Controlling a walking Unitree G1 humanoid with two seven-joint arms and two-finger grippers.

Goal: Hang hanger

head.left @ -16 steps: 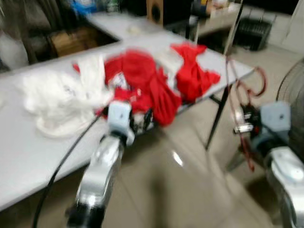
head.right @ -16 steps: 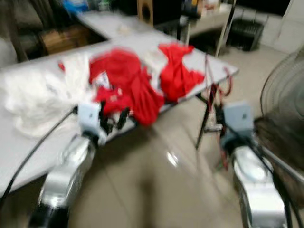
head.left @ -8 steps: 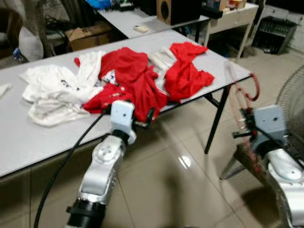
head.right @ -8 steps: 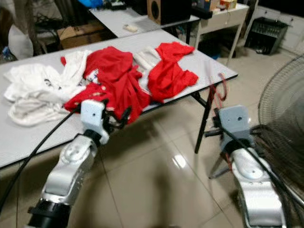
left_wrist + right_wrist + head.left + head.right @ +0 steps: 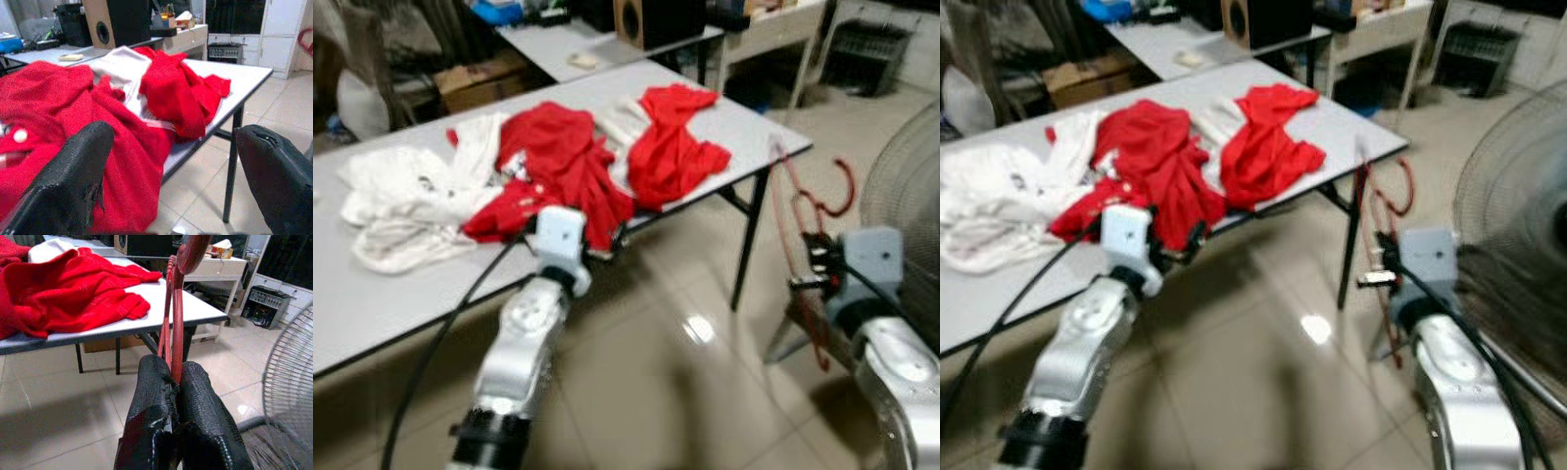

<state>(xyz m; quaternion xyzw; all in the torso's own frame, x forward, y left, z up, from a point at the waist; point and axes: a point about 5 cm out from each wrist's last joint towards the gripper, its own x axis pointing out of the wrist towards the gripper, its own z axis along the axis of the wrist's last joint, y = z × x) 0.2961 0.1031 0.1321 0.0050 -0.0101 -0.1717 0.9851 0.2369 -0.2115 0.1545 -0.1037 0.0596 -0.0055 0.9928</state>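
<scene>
A red hanger [image 5: 800, 227] stands upright beside the table's right corner, its hook [image 5: 843, 186] at the top. My right gripper [image 5: 173, 382] is shut on the hanger [image 5: 174, 318] about midway up, above the tiled floor. My left gripper [image 5: 173, 134] is open with nothing between its black fingers [image 5: 73, 181], and it points at a pile of red clothes [image 5: 570, 166] at the table's near edge. In the left eye view the left gripper [image 5: 607, 240] sits just in front of that edge.
The grey folding table [image 5: 372, 294] also carries white clothes [image 5: 401, 206]. A large standing fan [image 5: 906, 211] is close on the right, behind my right arm. Farther back are a second table, a speaker [image 5: 642, 18] and a white cabinet. Tiled floor lies open ahead.
The whole picture has shifted and sharpened as the camera moved. The right gripper still holds the hanger, and both arms keep much the same pose.
</scene>
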